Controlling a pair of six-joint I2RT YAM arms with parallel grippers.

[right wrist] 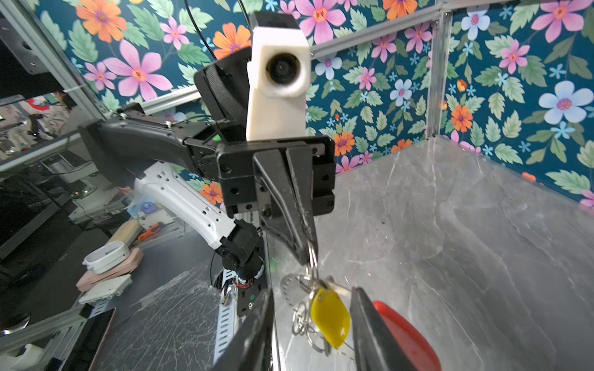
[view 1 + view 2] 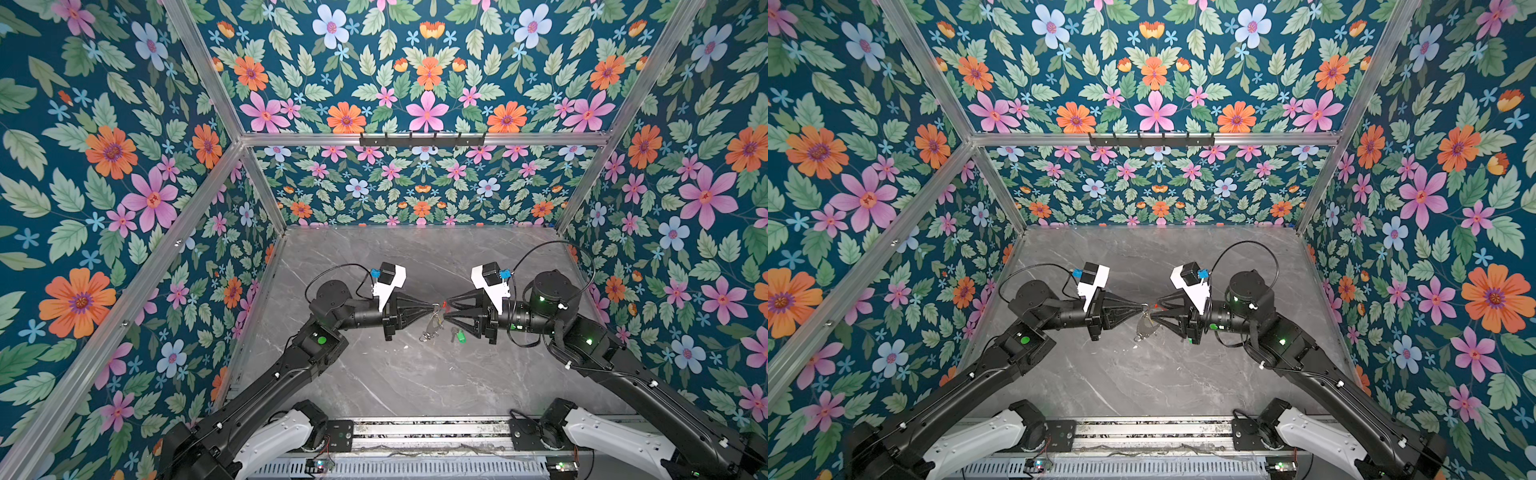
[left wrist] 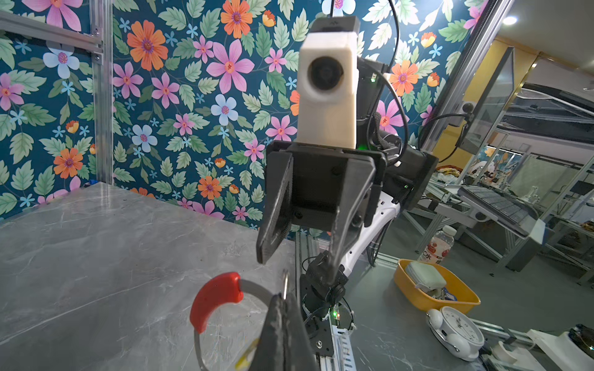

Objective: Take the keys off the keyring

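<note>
Yellow key next: gotta close the spread right tool square on its head, left tool pinching the keyring mid-air over mid-worktop, then tug right gently. Ignore green key lying loose, near-right.

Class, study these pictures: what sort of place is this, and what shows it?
Probably a robotics lab test cell: a grey marbled tabletop boxed in by an aluminium frame and flower-print panels, with cluttered workbenches beyond it in the left wrist view.
</note>
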